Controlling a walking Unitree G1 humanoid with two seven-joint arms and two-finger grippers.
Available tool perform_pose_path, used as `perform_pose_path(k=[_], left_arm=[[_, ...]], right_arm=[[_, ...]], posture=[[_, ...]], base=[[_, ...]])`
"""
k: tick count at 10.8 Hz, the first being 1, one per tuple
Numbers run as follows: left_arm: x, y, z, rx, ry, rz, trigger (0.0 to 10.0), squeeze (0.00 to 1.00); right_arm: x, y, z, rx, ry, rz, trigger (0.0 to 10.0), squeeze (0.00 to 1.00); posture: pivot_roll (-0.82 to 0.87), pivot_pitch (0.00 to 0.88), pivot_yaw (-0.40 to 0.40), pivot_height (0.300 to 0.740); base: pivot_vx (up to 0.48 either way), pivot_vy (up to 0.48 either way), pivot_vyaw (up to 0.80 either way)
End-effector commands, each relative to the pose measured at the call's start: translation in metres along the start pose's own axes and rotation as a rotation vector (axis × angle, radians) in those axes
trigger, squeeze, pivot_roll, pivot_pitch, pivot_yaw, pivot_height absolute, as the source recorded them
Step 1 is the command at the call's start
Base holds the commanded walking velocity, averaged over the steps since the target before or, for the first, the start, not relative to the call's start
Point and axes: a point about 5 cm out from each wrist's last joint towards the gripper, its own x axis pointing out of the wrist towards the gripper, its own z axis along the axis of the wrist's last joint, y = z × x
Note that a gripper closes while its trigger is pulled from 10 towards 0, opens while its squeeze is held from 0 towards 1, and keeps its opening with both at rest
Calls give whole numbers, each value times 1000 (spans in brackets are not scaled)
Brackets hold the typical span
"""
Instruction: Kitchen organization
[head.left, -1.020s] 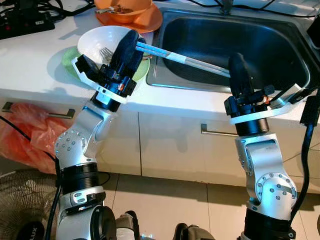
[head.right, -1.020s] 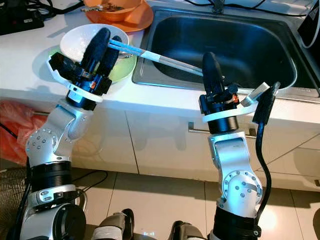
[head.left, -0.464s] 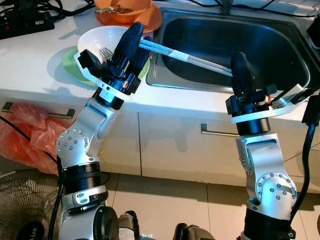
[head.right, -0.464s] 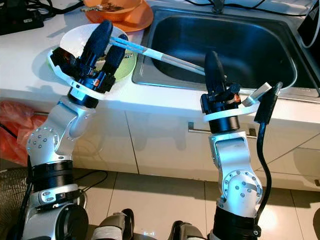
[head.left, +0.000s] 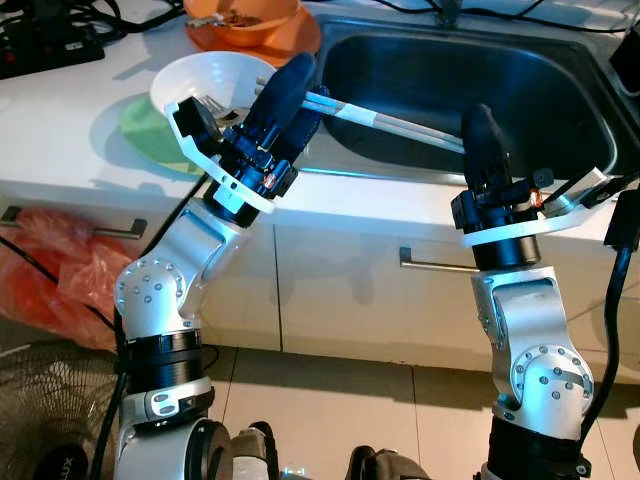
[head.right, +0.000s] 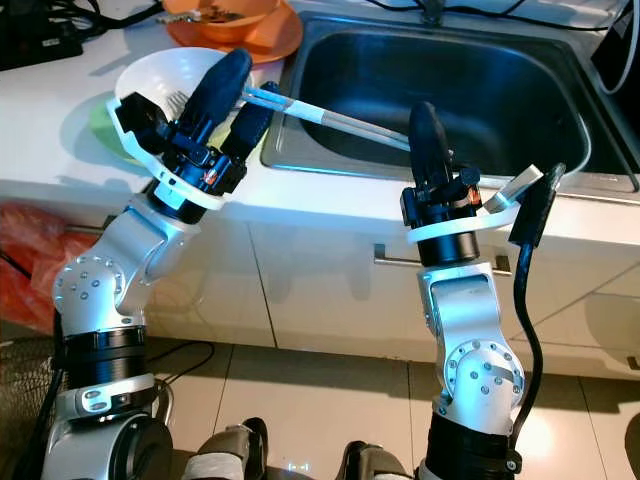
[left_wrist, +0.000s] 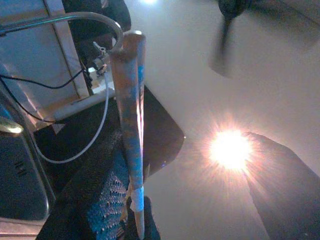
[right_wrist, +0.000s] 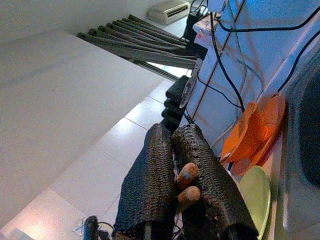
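A pair of pale chopsticks (head.left: 390, 122) with orange tips spans the left part of the steel sink (head.left: 560, 80). My right gripper (head.left: 475, 118) stands upright at the sink's front edge, shut on one end of them; the right wrist view shows the two orange ends (right_wrist: 188, 183) pinched between its fingers. My left gripper (head.left: 310, 80) is at the other end, by the sink's left rim, with its fingers spread. In the left wrist view the chopsticks (left_wrist: 131, 125) lie along one finger (left_wrist: 95, 200), and the other finger (left_wrist: 285, 185) is far from them.
A white bowl (head.left: 190, 75) with a fork (head.left: 212, 104) stands on a green plate (head.left: 145, 125) left of the sink. Behind it an orange bowl on an orange plate (head.left: 250, 20). Black cables and a power strip (head.left: 50, 40) lie at the counter's back left. Cabinet fronts with handles (head.left: 430, 263) are below.
My left gripper has swung right from over the bowl toward the sink rim and its fingers have spread apart. The right gripper and the chopsticks have stayed nearly still.
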Motion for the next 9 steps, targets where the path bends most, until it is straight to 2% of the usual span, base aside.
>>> perform_pose_path(k=[1, 3, 5, 7, 9], left_arm=[[10, -14, -15, 8, 102, -100, 10000, 0], [15, -20, -20, 17, 131, -134, 10000, 0], [23, -26, -42, 45, 195, -174, 10000, 0], [21, -23, -51, 56, 223, -171, 10000, 0], [13, -25, -48, 112, 262, -178, 10000, 0]], right_arm=[[-6, -13, 0, -12, -7, -95, 0, 0], [-4, -15, 8, -6, -68, -108, 0, 0], [-4, -16, 10, -1, -90, -112, 0, 0], [-4, -17, 13, 7, -108, -114, 0, 0], [-5, -19, 15, 13, -126, -127, 0, 0]], posture=[[74, 182, -45, 740], [75, 178, -45, 740], [76, 174, -44, 740], [74, 170, -44, 740], [76, 169, -45, 740]], base=[[0, 0, 0], [0, 0, 0], [0, 0, 0], [0, 0, 0], [0, 0, 0]])
